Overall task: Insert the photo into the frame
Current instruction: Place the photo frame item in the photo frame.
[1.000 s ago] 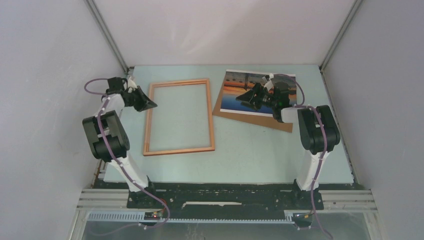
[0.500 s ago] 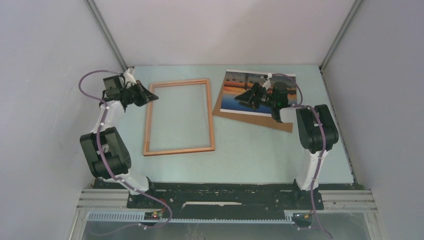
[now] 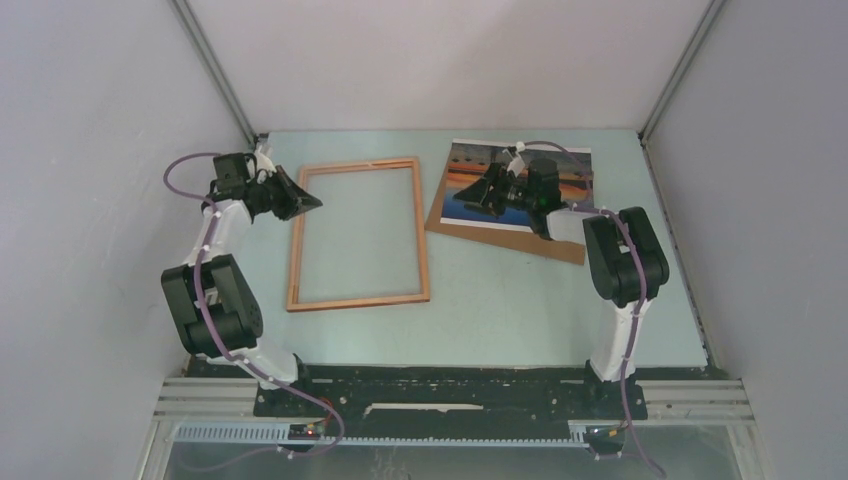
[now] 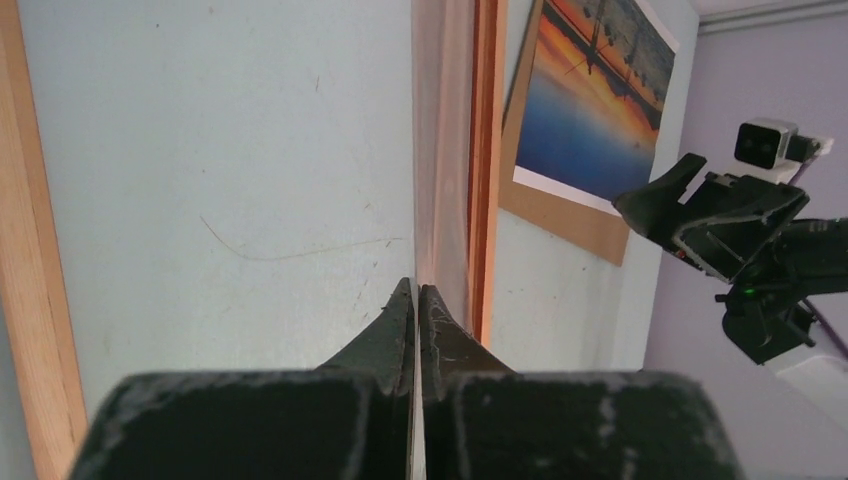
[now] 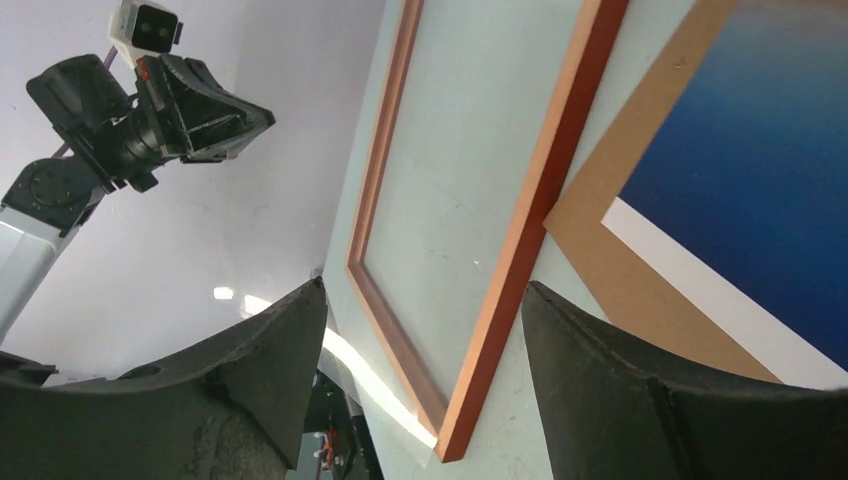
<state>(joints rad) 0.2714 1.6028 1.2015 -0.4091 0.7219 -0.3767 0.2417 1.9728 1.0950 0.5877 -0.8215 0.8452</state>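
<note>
The frame (image 3: 422, 232), thin reddish-brown wooden strips forming a hollow rectangle, lies flat on the pale, faintly scratched table (image 3: 500, 300). The paper photo (image 3: 465, 200), orange sky over blue water with a white border, lies to its right on a flat brown board (image 3: 500, 238). The left gripper (image 3: 310, 203) sits at the frame's far left corner, fingers pressed together on the edge of a thin clear sheet. The right gripper (image 3: 480, 195) hangs over the photo, fingers spread wide, holding nothing.

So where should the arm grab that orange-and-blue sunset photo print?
Probably at a white-bordered edge or corner of the sunset photo print, coming down from above with the open right gripper. The thin paper lies flat on the brown backing board, so a finger must first slip under an edge.
</note>
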